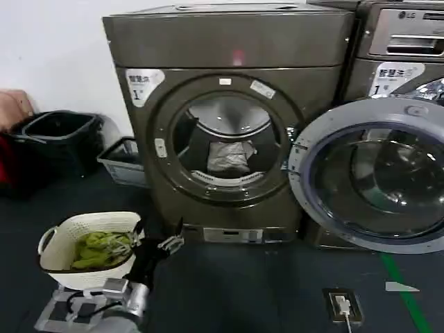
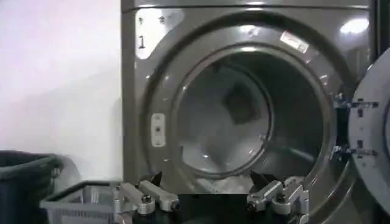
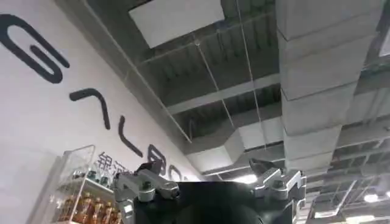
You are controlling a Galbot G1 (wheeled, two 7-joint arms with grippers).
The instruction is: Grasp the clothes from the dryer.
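Observation:
The dryer (image 1: 229, 118) is a bronze-grey front loader with a "1" sticker, and its round door (image 1: 374, 173) is swung open to the right. The clothes (image 1: 231, 156), a pale grey-white bundle, lie at the bottom front of the drum. My left gripper (image 1: 160, 227) hovers low in front of the dryer, below and left of the porthole, open and empty. In the left wrist view the left gripper (image 2: 207, 179) faces the porthole, with the clothes (image 2: 228, 182) showing pale between its spread fingers. My right gripper (image 3: 206, 167) points up at a ceiling, open and empty.
A white basket (image 1: 52, 253) holding yellow-green clothes stands on the floor beside my left arm. A black bin (image 1: 59, 135) and a grey crate (image 1: 125, 161) sit left of the dryer. A second machine with an LG logo (image 1: 402, 41) stands to the right. A floor socket (image 1: 342, 305) lies ahead.

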